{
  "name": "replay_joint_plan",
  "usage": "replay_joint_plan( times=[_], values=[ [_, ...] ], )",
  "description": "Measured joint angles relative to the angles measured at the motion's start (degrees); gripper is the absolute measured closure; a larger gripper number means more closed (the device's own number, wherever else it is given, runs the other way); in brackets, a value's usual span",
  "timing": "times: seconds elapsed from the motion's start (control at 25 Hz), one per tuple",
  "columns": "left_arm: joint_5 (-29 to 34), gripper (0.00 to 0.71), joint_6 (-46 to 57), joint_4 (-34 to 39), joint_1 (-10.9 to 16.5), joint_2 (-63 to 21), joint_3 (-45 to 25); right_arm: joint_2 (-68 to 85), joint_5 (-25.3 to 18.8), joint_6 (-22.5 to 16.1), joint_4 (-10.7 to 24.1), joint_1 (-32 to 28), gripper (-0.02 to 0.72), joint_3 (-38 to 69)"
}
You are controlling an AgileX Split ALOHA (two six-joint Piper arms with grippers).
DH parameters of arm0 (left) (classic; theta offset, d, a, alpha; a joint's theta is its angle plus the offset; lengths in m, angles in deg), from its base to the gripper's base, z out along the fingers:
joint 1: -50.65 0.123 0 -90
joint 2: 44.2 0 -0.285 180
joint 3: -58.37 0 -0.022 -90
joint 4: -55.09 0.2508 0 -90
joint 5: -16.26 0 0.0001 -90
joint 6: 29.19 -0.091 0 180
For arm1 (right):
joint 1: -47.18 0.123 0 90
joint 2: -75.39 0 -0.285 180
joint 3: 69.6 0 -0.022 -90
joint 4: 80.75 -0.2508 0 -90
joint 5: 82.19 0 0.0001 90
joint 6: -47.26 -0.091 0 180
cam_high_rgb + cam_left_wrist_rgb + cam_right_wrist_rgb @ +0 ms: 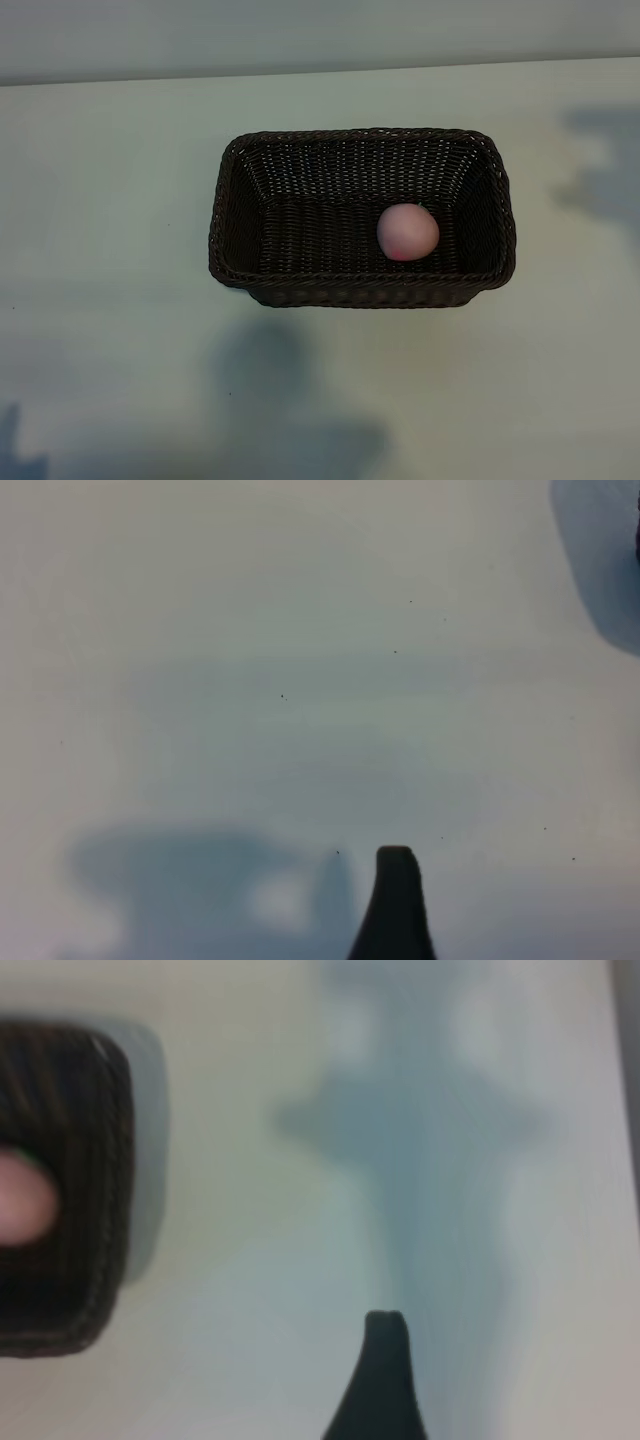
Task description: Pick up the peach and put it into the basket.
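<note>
The pale-pink peach (pixel 407 231) lies inside the dark-brown wicker basket (pixel 360 134), on its floor toward the right end near the front wall. The right wrist view catches one end of the basket (pixel 75 1100) with the peach (pixel 22 1198) inside it, far off to one side. Neither arm appears in the exterior view. Of my right gripper only one dark fingertip (pixel 385 1332) shows, over bare table, with nothing against it. My left gripper likewise shows a single dark fingertip (pixel 396 865) above bare table, holding nothing. Both grippers stand open, away from the basket.
The basket stands mid-table on a pale tabletop (pixel 100 200). The table's far edge (pixel 320 72) meets a grey wall behind it. Soft arm shadows fall on the table at the front and at the right.
</note>
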Motion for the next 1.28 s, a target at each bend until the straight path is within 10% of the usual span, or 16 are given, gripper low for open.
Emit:
replay_joint_plan(
  times=[0.72, 1.28],
  values=[
    [0.00, 0.116, 0.00, 0.00, 0.00, 0.00, 0.00, 42.79, -0.74, -5.26, -0.69, 0.00, 0.135, 2.20],
    [0.00, 0.116, 0.00, 0.00, 0.00, 0.00, 0.00, 57.74, 2.83, -2.34, -4.61, 0.45, 0.159, 31.47]
  ],
)
